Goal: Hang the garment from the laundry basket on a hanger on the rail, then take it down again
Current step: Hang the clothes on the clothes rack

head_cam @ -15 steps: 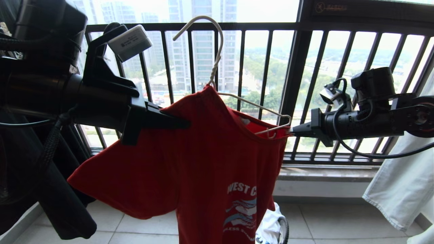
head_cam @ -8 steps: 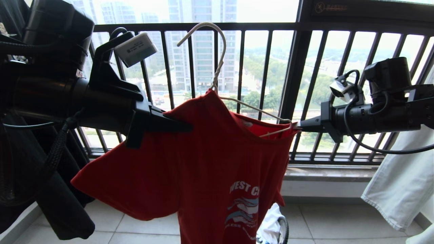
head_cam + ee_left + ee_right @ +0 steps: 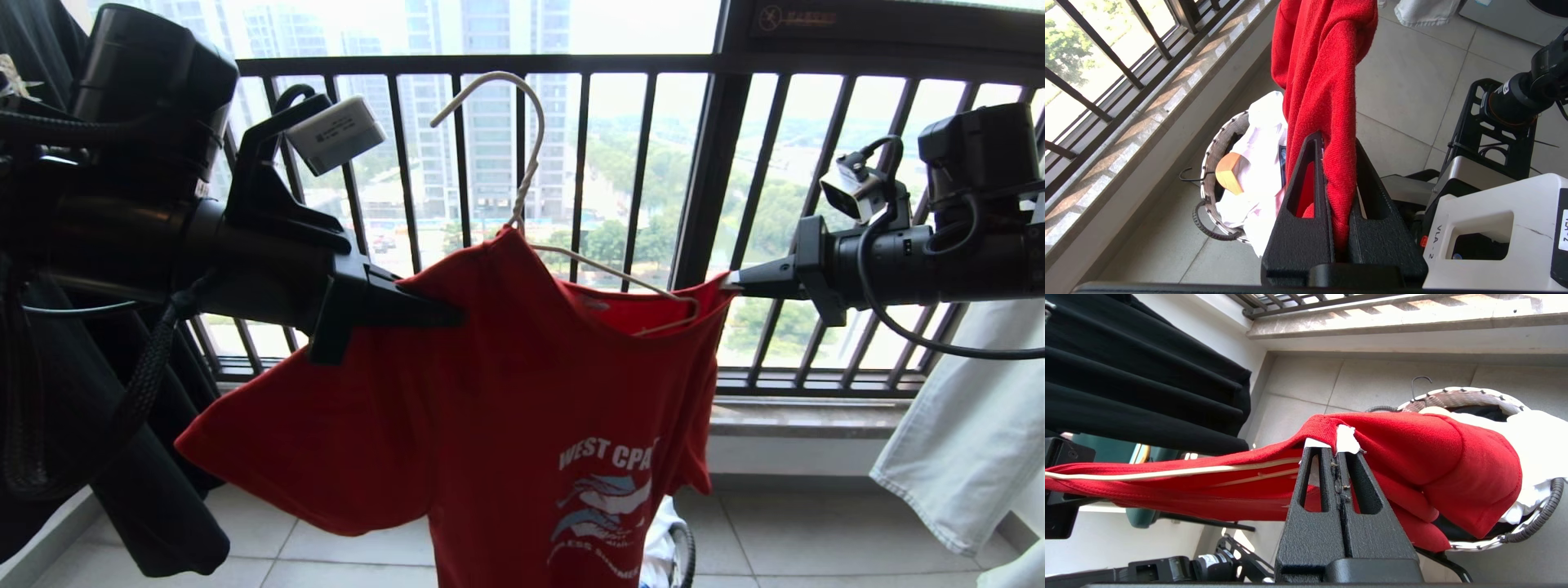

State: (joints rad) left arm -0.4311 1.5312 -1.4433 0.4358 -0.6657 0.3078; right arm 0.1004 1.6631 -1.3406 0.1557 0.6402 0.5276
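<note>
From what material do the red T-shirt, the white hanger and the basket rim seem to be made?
Red T-shirt: soft knit fabric, probably cotton; matte, fuzzy, draping in folds. Hanger: thin wire, seemingly white-coated metal; its neck is twisted. Laundry basket rim: woven white-and-dark strands, perhaps rattan or plastic; the look leaves it open.

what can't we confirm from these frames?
- Rail: in no view; the hanger hook is in open air before the window railing.
- Hanger's left end: head view, under the garment and left gripper.
- Whether the right gripper pinches wire too: its closed tips hide what is between them.
- Laundry basket contents: mostly covered by white cloth.
</note>
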